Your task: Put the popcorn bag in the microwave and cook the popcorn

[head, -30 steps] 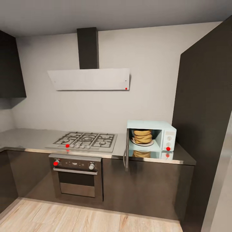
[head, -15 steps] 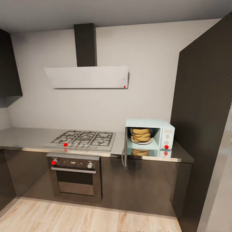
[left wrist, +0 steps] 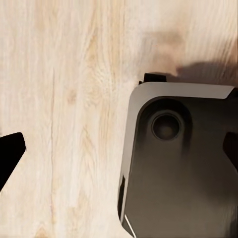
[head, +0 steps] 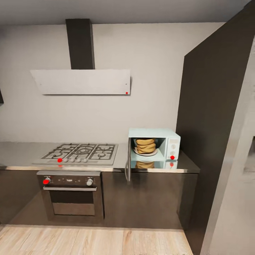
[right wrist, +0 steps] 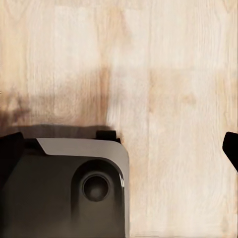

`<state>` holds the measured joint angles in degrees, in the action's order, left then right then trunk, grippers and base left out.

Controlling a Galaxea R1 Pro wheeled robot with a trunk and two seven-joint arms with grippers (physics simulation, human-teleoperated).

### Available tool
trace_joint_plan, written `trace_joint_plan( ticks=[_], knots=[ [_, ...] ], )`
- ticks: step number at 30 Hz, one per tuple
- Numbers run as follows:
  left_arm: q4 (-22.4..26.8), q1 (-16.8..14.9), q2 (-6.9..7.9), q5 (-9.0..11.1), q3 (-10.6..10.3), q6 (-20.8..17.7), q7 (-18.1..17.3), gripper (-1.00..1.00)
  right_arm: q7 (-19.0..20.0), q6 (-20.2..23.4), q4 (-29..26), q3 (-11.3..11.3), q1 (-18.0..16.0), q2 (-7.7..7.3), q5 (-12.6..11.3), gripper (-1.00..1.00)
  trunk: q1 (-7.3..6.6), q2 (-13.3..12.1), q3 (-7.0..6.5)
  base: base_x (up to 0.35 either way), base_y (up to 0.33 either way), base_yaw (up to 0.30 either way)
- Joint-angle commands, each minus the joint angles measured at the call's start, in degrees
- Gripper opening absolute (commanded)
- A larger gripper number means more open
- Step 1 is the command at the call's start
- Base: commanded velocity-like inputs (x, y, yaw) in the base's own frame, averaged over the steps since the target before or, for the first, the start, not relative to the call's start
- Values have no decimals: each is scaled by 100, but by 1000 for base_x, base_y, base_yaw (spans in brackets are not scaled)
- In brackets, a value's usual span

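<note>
Kitchen (head: 156, 71) | we see popcorn bag (head: 145, 146) inside open-doored microwave (head: 171, 136) on counter (head: 21, 152) | both jaws spread wide, empty, over floor (left wrist: 64, 99)

head: faces microwave (head: 154, 144), far | wrists: face wood floor (left wrist: 64, 124), close

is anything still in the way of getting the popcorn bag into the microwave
Nothing visible. The popcorn bag already sits inside the microwave, on its white plate. The microwave door hangs wide open toward the hob, so it must be shut before heating.
</note>
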<state>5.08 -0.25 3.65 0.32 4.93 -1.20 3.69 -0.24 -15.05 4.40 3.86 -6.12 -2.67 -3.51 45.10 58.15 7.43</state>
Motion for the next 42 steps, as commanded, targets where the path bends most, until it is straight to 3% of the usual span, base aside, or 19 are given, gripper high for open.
trace_joint_plan(
  ticks=[1,17,18,20,21,31,42],
  knots=[
    [13,-1,1,4,43,-12,0,100,-4,-42,26,39,-12,3,-39,100,1,6,13,5,244,-257],
    [226,-1,64,4,42,7,-10,100,-29,-5,28,28,-12,17,-62,100,1,6,71,75,203,-219],
    [683,-1,80,4,43,-26,-20,100,-24,-6,27,28,-12,26,-62,100,1,6,72,99,91,-24],
    [962,-1,93,4,43,-38,-23,100,-22,-6,27,28,-12,28,-62,100,1,6,72,99,87,-14],
    [1362,-1,127,4,43,-48,-29,100,-21,-6,28,28,-12,29,-62,100,1,6,72,133,108,-5],
    [2932,-1,254,4,52,-81,-14,100,-17,2,27,28,-12,30,-59,100,1,6,72,249,150,-1],
    [4331,-1,129,4,36,-37,-35,100,-6,-17,26,36,-12,30,-54,100,1,6,72,320,46,0]
  ],
)
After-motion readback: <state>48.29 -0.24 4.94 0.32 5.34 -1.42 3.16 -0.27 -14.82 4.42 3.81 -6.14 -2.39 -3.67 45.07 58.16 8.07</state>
